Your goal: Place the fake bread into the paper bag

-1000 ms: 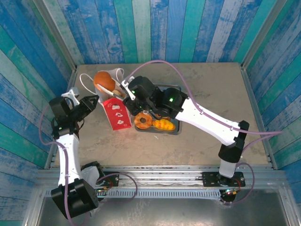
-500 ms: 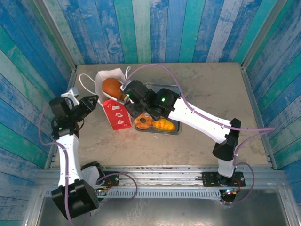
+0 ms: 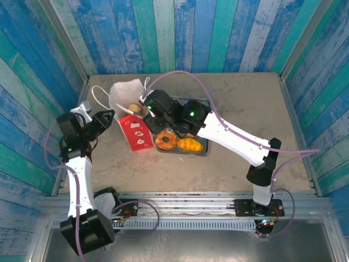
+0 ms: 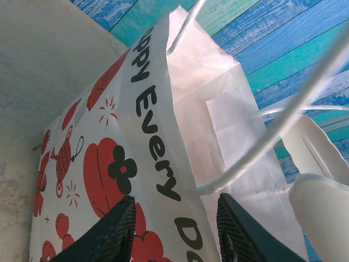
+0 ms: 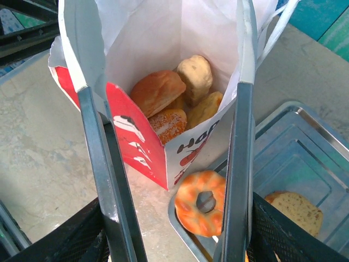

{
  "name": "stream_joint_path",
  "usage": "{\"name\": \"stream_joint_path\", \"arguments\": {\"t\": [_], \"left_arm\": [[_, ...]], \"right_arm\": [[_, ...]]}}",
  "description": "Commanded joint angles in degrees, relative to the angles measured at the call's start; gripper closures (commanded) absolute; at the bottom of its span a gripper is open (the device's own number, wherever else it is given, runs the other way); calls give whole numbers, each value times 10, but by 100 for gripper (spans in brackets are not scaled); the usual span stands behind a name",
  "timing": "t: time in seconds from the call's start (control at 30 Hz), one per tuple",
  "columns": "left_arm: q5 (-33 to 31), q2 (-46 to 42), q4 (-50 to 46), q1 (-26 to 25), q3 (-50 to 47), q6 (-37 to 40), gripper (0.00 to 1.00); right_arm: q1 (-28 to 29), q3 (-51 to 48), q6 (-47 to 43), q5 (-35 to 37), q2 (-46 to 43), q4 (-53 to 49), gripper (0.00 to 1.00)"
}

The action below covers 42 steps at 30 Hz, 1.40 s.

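Observation:
The paper bag [image 3: 134, 132], white with red print, stands open left of the tray. Several pieces of fake bread [image 5: 158, 90] lie inside it. A ring donut [image 5: 202, 202] and a bread slice [image 5: 295, 210] rest in the tray, and the donut [image 3: 165, 141] lies beside an orange pastry [image 3: 189, 144]. My right gripper [image 5: 174, 240] holds metal tongs [image 5: 103, 180], whose arms are spread empty over the bag mouth. My left gripper [image 4: 177, 229] is beside the bag, fingers [image 4: 112, 234] apart, both outside it.
The grey metal tray [image 3: 205, 151] sits right of the bag under my right arm. White cord handles [image 4: 272, 136] hang across the left wrist view. Blue plank walls enclose the table on three sides.
The big brown bun carried in the tongs over the bag mouth has dropped inside. The tongs' arms have spread. My left arm has kept its place.

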Motion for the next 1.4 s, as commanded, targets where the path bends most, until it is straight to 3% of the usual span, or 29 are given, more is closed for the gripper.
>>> {"name": "stream_joint_path", "arguments": {"t": [0.0,0.33,0.53,0.83,0.93,1.13,1.27,1.37], "left_arm": [[15,-17,0,-3,16,-2,53],[6,-35,-28,-3,49,10,38],[-61,-84,-43,-3,56,22,33],[-99,-130,-51,-2,46,31,21],[-110,-140,-46,-2,37,35,12],[-79,-138,-6,-3,14,11,0],[-66,-135,-9,-2,5,21,4],[-62,-139,-19,-3,-3,29,4]], "right_arm": [[-2,13,-6,-9,-35,6,38],[-1,-57,-19,-28,-151,23,39],[-1,-162,6,7,-270,21,40],[-2,-298,73,45,-397,-93,40],[-2,-336,77,56,-420,-131,40],[-2,-410,-11,85,-412,-140,39],[-6,-436,-62,94,-355,-132,39],[-28,-422,-82,55,-298,-134,40]]}}
